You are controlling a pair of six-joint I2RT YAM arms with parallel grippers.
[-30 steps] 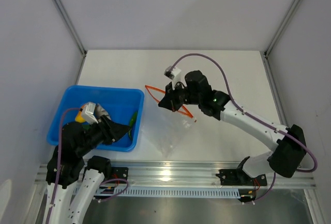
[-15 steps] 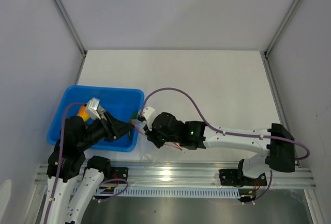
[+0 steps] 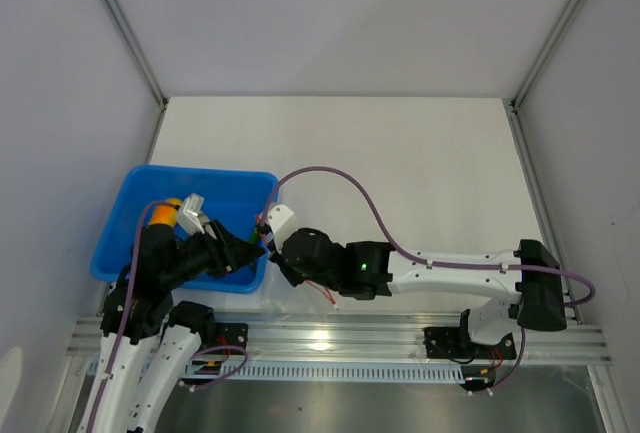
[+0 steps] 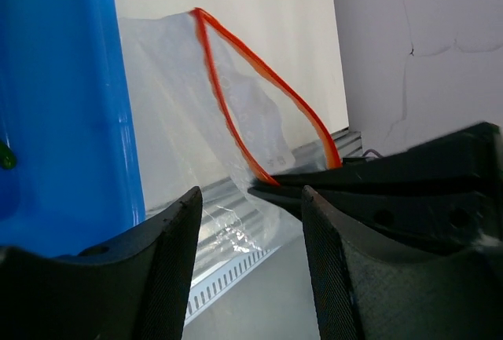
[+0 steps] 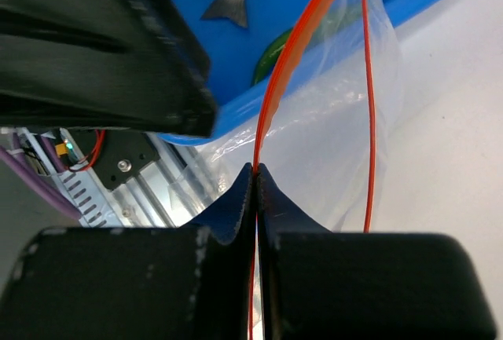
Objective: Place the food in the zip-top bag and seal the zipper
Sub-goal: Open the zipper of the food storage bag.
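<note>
R gripper (image 5: 255,175) pinched on zipper (image 5: 295,49), bag (image 5: 330,136) mouth gaping just right of tray (image 4: 71,104). L gripper (image 4: 250,196) wide, empty, v. close: could clash or knock zipper loose.

table (image 3: 420,163): white, flat, plain top
on table, near-left: blue tray (image 3: 210,171), sitting flat, close to the near edge
just right of tray: zip-top bag (image 4: 181,120), clear, crinkled, mouth up, lower part down by the table, contact cannot be told
near edge: metal rail (image 3: 340,333) along the table front
</note>
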